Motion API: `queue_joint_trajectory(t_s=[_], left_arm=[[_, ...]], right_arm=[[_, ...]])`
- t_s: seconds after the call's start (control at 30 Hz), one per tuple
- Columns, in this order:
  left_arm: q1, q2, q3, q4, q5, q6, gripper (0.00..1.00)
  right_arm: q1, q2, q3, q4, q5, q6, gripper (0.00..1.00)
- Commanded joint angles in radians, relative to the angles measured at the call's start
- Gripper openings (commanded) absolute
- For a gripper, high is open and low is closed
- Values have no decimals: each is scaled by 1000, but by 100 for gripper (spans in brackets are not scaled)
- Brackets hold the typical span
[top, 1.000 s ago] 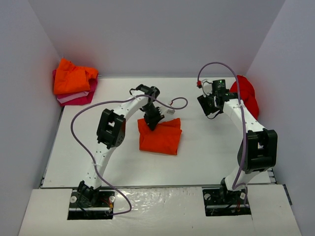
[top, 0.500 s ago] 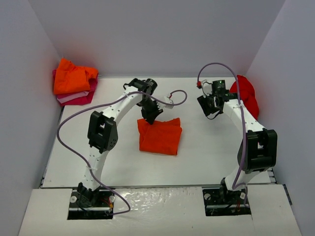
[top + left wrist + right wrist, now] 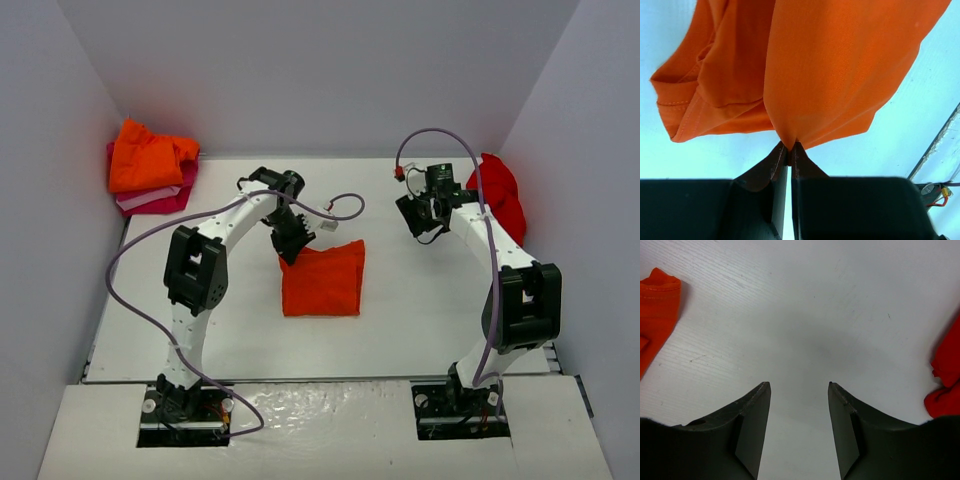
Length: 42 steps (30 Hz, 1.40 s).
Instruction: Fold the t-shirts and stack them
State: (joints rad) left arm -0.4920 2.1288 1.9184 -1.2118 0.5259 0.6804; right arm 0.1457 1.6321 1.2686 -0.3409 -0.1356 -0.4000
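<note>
**A:** Where is the left claw [image 3: 290, 243]?

**B:** Just left of centre in the top view. It is clenched on the upper left corner of the half-folded orange t-shirt [image 3: 322, 282]. In the left wrist view its jaws are pressed together on a pinch of cloth, and the rest of the shirt fans out toward the top of that frame.

**A:** And how does the shirt itself lie?

**B:** It lies on the white worktop [image 3: 180, 300] at mid-frame, in a roughly square shape.

**A:** The right claw [image 3: 420, 215]?

**B:** It is right of centre in the upper half, released and grasping nothing. Its wrist view shows bare worktop between the jaws.

**A:** Any other shirts?

**B:** A red t-shirt [image 3: 500, 192] is bunched at the right edge of the worktop. At the upper left, a crumpled orange t-shirt [image 3: 148, 155] tops a stack of folded pink and magenta t-shirts [image 3: 150, 200].
</note>
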Motion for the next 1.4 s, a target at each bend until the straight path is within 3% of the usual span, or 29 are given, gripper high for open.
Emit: queue_joint_trajectory(t_s=[0.0,0.3,0.77,1.37], left_arm=[[37,-70,8,6,20,6,0],[64,-25,83,-47,37,13,0],[69,-172,69,-27,33,11,0],[144,-88,95,12,33,13,0]], right_arm=[[8,-18,14,36,15,0,47],[9,-15,6,37,24,0,47],[16,-6,6,48,30,1,47],[20,12,-10,56,39,-2,47]])
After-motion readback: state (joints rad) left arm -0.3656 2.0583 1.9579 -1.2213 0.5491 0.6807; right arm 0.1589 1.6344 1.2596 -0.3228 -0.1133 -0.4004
